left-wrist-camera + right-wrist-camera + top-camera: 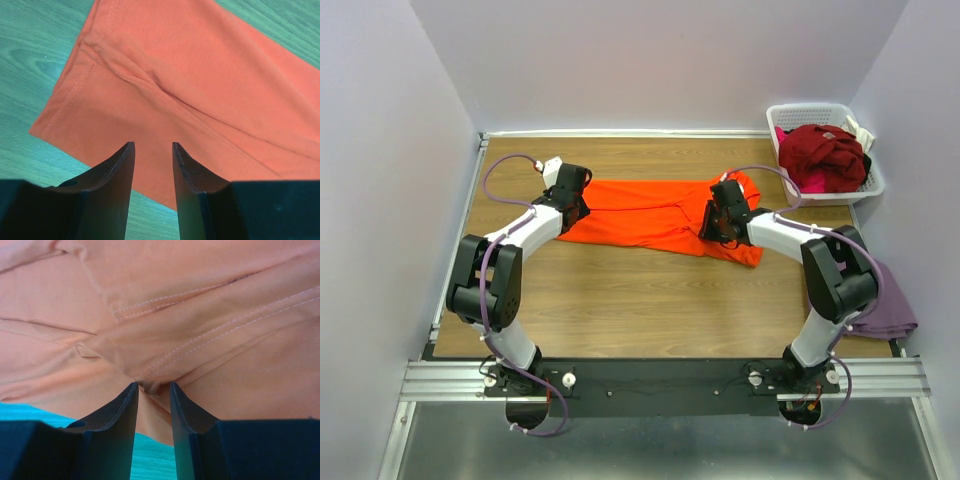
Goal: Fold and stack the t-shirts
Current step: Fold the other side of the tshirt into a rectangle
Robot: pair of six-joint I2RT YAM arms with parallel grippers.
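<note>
A bright orange t-shirt (pixel 650 215) lies spread crosswise on the wooden table, partly folded lengthwise. My left gripper (pixel 575 207) is over its left end. In the left wrist view the left gripper (pixel 153 146) is open, its jaws a little apart just above the flat orange fabric (pixel 200 90) near a hemmed edge. My right gripper (pixel 720 220) is at the shirt's right end. In the right wrist view the right gripper (pixel 153 386) is closing on a bunched fold of the orange shirt (pixel 160 325), with stitched seams converging at the tips.
A white slatted basket (pixel 820 108) at the back right holds a dark red t-shirt (pixel 825 150) with pink fabric (pixel 810 182) under it. A mauve-purple t-shirt (pixel 888 312) hangs off the table's right edge by the right arm. Walls close in on three sides.
</note>
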